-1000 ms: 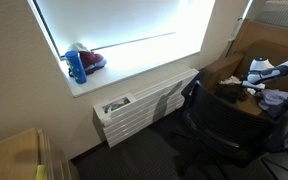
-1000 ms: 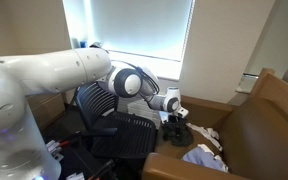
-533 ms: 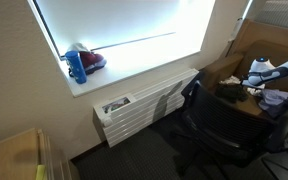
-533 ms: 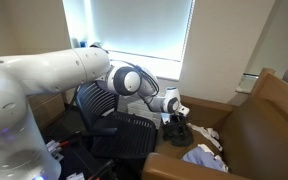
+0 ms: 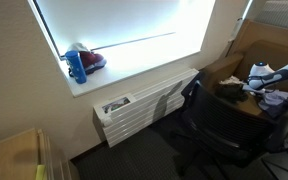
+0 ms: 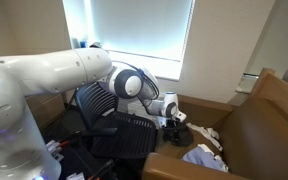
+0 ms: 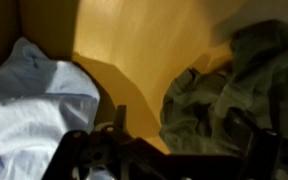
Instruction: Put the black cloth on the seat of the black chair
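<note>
The black cloth lies crumpled on a brown leather sofa seat; it also shows in an exterior view. My gripper is open just above it, with one finger on bare leather and the other over the cloth's far side. In both exterior views the gripper hangs over the sofa seat. The black chair stands next to it, with a mesh back. Its seat is visible in an exterior view.
A light blue cloth lies next to the black one. The sofa's brown leather back rises beside the seat. A white radiator sits under the bright window, with a blue bottle on the sill.
My gripper has lowered slightly toward the black cloth. The cloths and the chair have not moved.
</note>
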`<state>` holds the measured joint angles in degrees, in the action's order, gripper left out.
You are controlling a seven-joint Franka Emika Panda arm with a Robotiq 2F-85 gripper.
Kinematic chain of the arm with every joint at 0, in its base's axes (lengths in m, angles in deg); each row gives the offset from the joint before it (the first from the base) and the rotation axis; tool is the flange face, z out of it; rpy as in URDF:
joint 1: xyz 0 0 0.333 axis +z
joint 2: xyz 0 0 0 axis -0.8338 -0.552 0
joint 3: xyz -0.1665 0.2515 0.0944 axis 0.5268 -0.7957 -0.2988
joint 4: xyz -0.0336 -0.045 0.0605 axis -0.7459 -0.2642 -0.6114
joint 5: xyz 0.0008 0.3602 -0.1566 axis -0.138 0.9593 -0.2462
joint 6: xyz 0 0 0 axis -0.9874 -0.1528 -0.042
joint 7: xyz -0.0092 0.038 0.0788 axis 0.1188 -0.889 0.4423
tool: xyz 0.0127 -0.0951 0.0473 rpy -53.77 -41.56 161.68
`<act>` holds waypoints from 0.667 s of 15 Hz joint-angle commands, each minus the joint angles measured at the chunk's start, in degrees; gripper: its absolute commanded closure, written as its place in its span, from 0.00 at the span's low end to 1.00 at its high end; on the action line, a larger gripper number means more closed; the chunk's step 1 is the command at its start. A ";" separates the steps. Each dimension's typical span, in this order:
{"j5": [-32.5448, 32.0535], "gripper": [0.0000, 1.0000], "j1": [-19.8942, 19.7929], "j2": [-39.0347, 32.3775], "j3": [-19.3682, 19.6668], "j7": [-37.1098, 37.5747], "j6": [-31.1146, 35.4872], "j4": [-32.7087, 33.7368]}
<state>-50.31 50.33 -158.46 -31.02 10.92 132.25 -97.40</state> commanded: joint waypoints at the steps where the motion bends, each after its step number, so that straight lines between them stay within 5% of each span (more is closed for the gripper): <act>1: 7.51 0.00 -2.34 0.02 -4.84 -12.59 -8.18 2.57; 3: 11.02 0.00 -1.81 0.04 -5.04 -18.25 -14.85 4.34; 4: 11.34 0.00 -0.07 0.06 -1.99 -14.13 -9.44 2.21; 7: 12.37 0.00 -0.12 0.10 -2.61 -16.98 -13.23 3.69; 10: 12.78 0.00 -0.03 0.05 -1.33 -15.68 -1.78 0.91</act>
<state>-39.45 49.69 -158.41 -34.27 -4.95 122.97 -94.12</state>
